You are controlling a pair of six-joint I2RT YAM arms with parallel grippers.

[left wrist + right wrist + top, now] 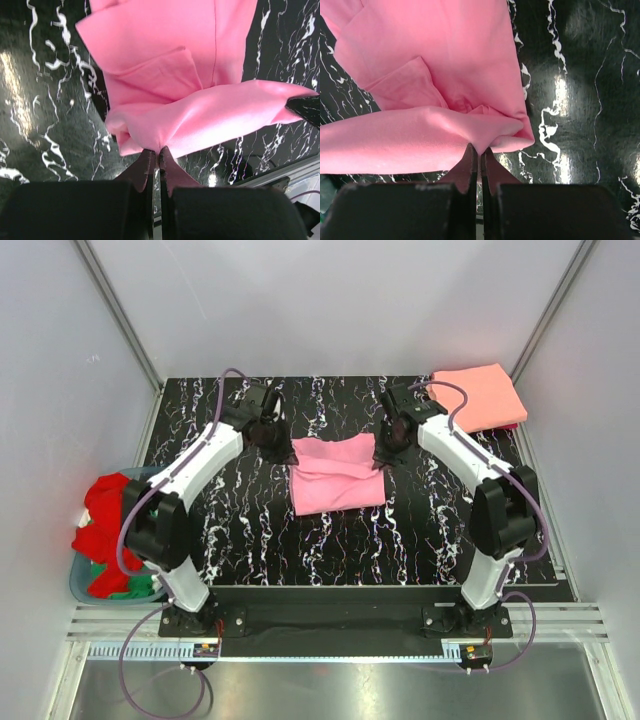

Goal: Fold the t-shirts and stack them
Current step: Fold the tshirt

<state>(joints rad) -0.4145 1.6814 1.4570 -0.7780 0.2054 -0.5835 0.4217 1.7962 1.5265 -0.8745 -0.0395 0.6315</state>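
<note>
Left pincer (pixel 156 151): pinched tight on the left end of the pink t-shirt's lifted near edge. Shirt lies at middle of bench (pixel 250 540), held edge strung left-right between the 2 pincers, bend toward the arm bases. Right pincer (pixel 479 149): clamped on the right end of that edge. Both equally near; the fold likely pulls away from the arm bases. Folded salmon t-shirt (pixel 485 395) far right.

The bubblegum pink t-shirt (pixel 335 475) is plain, on a black table (pixel 250 530) veined with white marbling. At two o'clock, a salmon-orange t-shirt (pixel 480 397). At eight o'clock, red t-shirts (pixel 105 510) and green cloth (pixel 132 591) in a blue-grey basket (pixel 76 585).
</note>
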